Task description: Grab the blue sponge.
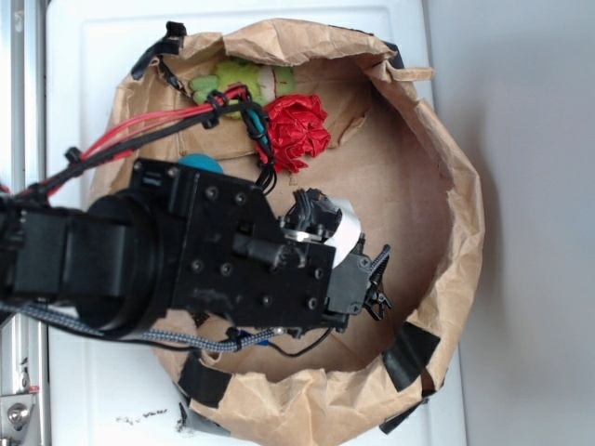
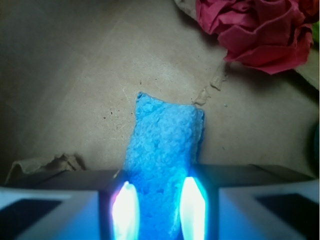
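Note:
The blue sponge (image 2: 165,145), light blue and porous, runs lengthwise from the brown paper floor into my gripper (image 2: 159,210). The two fingers press on its long sides, and the sponge narrows where they pinch it. In the exterior view my gripper (image 1: 375,283) points down inside the paper bag, and the arm hides the sponge. A round teal ball (image 1: 200,164) peeks out behind the arm at the left, well away from the fingers.
A crumpled red paper flower (image 1: 297,130) (image 2: 255,30) lies just beyond the sponge's far end. A green plush (image 1: 237,82) sits at the back. The bag's rolled wall (image 1: 456,204) rings the floor. A torn paper flap (image 2: 45,165) lies at the left.

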